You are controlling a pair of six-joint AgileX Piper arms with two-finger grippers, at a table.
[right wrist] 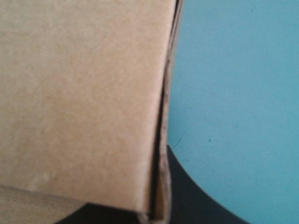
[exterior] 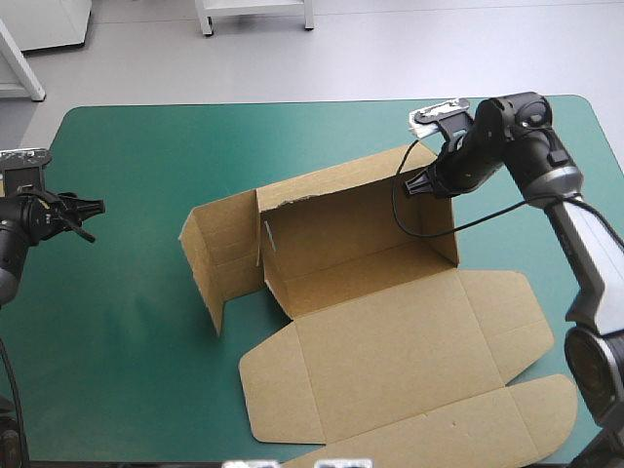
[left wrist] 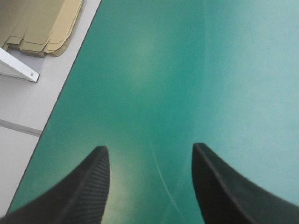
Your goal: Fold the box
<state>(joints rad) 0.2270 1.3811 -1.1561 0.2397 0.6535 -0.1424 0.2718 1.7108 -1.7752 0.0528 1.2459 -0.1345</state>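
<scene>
Box (exterior: 390, 341): nearest flaps cut off at high view's bottom edge; r. wrist view too close, blurred, only one wall & its edge show.
Right hand (exterior: 416, 182): fingertips show at box's back-wall cnr in high view; in own view fingers mostly behind board, one each side of wall.
Left hand (exterior: 86, 218): small in high view; finger bases cut off in own view.
Spare board (left wrist: 44, 23): off tabletop's (left wrist: 187, 70) left edge, stack cut off, sheet count can't tell.
</scene>
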